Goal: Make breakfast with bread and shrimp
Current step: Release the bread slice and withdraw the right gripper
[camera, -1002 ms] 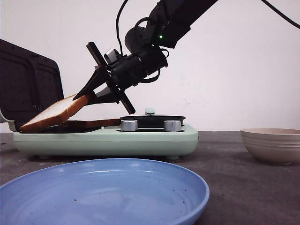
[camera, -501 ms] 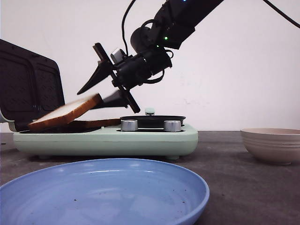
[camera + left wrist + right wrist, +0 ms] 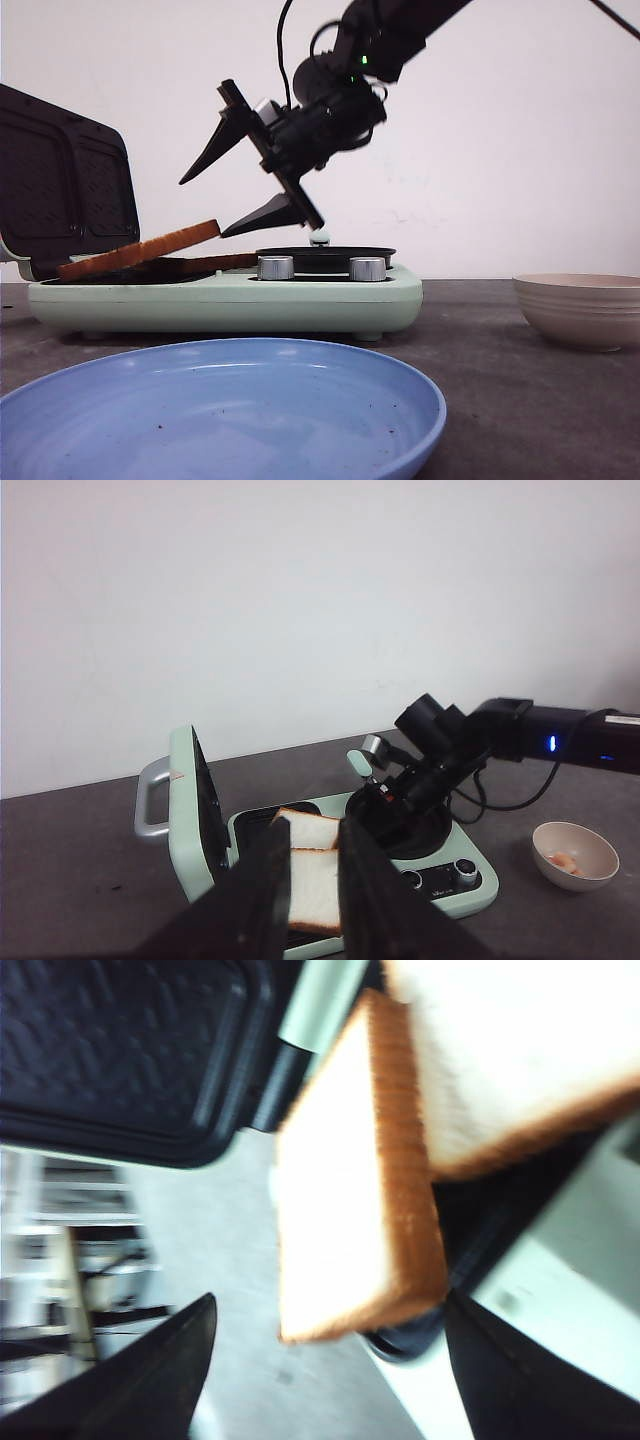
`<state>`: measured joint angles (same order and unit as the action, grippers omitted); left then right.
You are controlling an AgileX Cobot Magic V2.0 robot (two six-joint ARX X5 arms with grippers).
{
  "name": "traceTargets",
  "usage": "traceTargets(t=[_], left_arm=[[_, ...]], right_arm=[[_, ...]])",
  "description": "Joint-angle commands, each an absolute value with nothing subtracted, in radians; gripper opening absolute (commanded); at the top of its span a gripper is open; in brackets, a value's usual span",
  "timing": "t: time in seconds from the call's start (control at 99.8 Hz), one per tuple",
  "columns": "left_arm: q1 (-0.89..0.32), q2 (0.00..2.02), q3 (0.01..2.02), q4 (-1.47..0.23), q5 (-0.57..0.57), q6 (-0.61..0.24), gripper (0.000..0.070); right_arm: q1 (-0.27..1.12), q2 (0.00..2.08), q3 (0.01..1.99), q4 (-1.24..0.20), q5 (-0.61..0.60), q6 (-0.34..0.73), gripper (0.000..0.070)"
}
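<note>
Two slices of bread lie in the open sandwich maker (image 3: 230, 296). The near slice (image 3: 140, 250) leans tilted, with one edge raised over the flat slice (image 3: 215, 262). In the left wrist view both slices (image 3: 315, 892) (image 3: 312, 830) show partly overlapping on the dark plate. My right gripper (image 3: 204, 208) hangs open just above and right of the raised edge, touching nothing. The right wrist view shows the slice (image 3: 350, 1230) lying free beyond the spread fingers (image 3: 150, 1380). My left gripper (image 3: 313, 828) is high and far back, a narrow gap between its empty fingers. Pinkish shrimp pieces (image 3: 566, 861) sit in a bowl (image 3: 573, 838).
The maker's dark lid (image 3: 60, 185) stands upright at the left. A round black pan (image 3: 325, 255) and two knobs (image 3: 275, 267) are on its right half. A blue plate (image 3: 220, 410) fills the near foreground. The beige bowl (image 3: 580, 308) stands at the right.
The right gripper let go of the bread, opened wide, and rose up and to the right. The released slice dropped lower and now rests tilted on the maker.
</note>
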<state>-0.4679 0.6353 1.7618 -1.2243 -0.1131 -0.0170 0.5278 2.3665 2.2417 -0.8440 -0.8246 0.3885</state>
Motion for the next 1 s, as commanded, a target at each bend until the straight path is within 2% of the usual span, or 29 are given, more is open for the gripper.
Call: traceTargets(t=[0.0,0.08,0.22,0.26,0.331,0.341,0.481,0.651,0.791,0.992], left_arm=[[-0.472,0.647,1.777,-1.213,-0.115,-0.012,0.0],[-0.472,0.647,1.777,-1.213,-0.115,-0.012,0.0],[-0.472,0.647,1.776,-1.213,-0.116,-0.011,0.0],[-0.472,0.647,1.774,-1.212,-0.117,-0.01,0.0],[-0.472,0.647,1.76,-1.211,-0.15,-0.008,0.0],[-0.472,0.647,1.758,-1.212,-0.158,-0.007,0.0],[-0.472,0.646,1.697,-1.214,-0.237,-0.013,0.0],[-0.472,0.646,1.631,-1.219,-0.24,-0.019,0.0],[-0.472,0.646,1.617,-1.214,-0.24,-0.016,0.0],[-0.472,0.645,1.617,-1.175,-0.271,0.02,0.0]], right_arm=[[0.516,2.393,2.317,-0.891,-0.768,0.282,0.0475],[0.496,2.393,2.381,-0.934,-0.701,0.257,0.051],[0.458,2.393,2.505,-1.029,-0.661,0.224,0.0494],[0.45,2.392,2.542,-1.076,-0.66,0.196,0.0388],[0.442,2.386,2.603,-1.147,-0.645,0.15,0.0033],[0.441,2.384,2.611,-1.154,-0.64,0.146,0.0],[0.443,2.304,2.643,-1.142,-0.517,0.134,0.0009],[0.468,2.167,2.643,-1.058,-0.287,0.11,0.0009],[0.48,2.082,2.643,-0.987,-0.276,0.08,0.0009],[0.484,1.998,2.643,-1.029,-0.232,0.032,0.0009]])
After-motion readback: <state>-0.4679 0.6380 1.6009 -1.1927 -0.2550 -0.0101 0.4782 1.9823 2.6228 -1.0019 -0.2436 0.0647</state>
